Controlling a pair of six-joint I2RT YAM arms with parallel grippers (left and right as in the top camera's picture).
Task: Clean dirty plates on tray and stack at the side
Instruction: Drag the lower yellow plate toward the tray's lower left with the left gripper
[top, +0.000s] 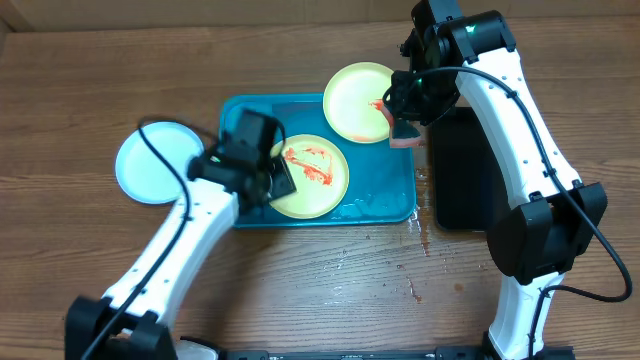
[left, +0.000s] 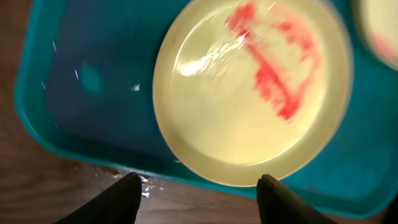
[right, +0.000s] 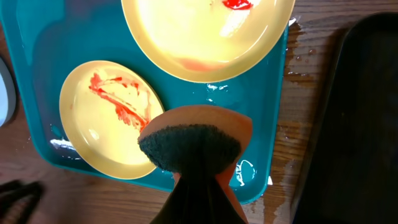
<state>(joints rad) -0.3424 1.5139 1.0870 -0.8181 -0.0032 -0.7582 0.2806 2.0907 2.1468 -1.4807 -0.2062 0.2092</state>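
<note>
Right gripper (right: 198, 186) clamped on sponge (right: 193, 146), hovering at right edge of tray (top: 295, 112) just beside far cream plate (top: 355, 100); red smear on it, so likely lined up for scrubbing. Left gripper (left: 199, 199) spread wide, empty, over near smeared plate (top: 310, 178), probably to steady it. White plate (top: 155, 162) on table (top: 80, 80) left of tray, apparently start of stack

Light fell evenly from above, bright and soft, and the arms cast only faint shadows on the table (top: 100, 80). Water on the tray (top: 385, 190) gave small white glints. The left wrist view was blurred throughout: the plate (left: 249, 93) carried a streaky glare, its red marks were fuzzy, and the left fingers (left: 118, 202) were dark, soft shapes. The right wrist view was sharper, though the near sponge (right: 193, 146) looked dim and the black tray (right: 354, 124) showed little detail.
</note>
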